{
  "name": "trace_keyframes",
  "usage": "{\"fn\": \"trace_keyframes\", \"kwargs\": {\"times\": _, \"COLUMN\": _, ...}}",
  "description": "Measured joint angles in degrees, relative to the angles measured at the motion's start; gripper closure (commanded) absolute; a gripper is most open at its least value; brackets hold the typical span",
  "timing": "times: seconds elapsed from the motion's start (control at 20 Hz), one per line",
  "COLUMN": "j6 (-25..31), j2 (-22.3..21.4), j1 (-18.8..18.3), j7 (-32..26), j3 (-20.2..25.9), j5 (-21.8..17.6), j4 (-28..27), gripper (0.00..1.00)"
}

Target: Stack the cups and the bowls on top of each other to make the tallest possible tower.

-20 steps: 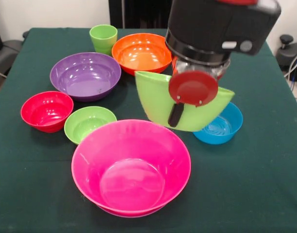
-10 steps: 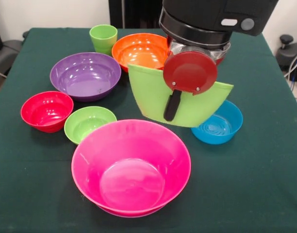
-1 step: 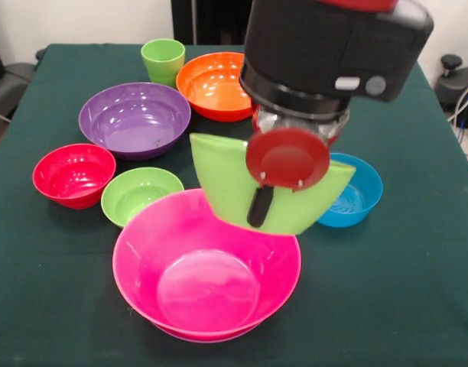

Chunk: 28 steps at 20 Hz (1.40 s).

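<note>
My gripper (image 3: 260, 205) is shut on the rim of a large lime green bowl (image 3: 222, 183), one black finger showing on its outer wall. The bowl hangs tilted on its side above the far rim of the huge pink bowl (image 3: 207, 267) at the table's front. Further back sit a large purple bowl (image 3: 134, 118), a large orange bowl (image 3: 215, 84) and a light green cup (image 3: 163, 61). On the left are a small red bowl (image 3: 73, 174) and a small lime green bowl (image 3: 141, 195). A small blue bowl (image 3: 356, 195) sits right of the held bowl, partly hidden by it.
Everything stands on a dark green tablecloth (image 3: 402, 290). The arm's black wrist (image 3: 333, 53) hides part of the orange bowl and the table behind it. Dark chairs and equipment stand beyond the table's left and right edges.
The gripper has carried the large lime green bowl leftward and toward the front, from beside the blue bowl to over the pink bowl's far rim.
</note>
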Motion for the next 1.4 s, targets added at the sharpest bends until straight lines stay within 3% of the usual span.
{"fn": "trace_keyframes", "kwargs": {"times": 0.6, "j6": 1.1, "j2": 7.1, "j1": -1.2, "j7": 0.0, "j3": -0.1, "j5": 0.0, "j4": -6.1, "gripper": 1.0}}
{"fn": "trace_keyframes", "kwargs": {"times": 1.4, "j6": 3.3, "j2": 6.7, "j1": -2.2, "j7": 0.0, "j3": -0.1, "j5": 0.0, "j4": -6.6, "gripper": 1.0}}
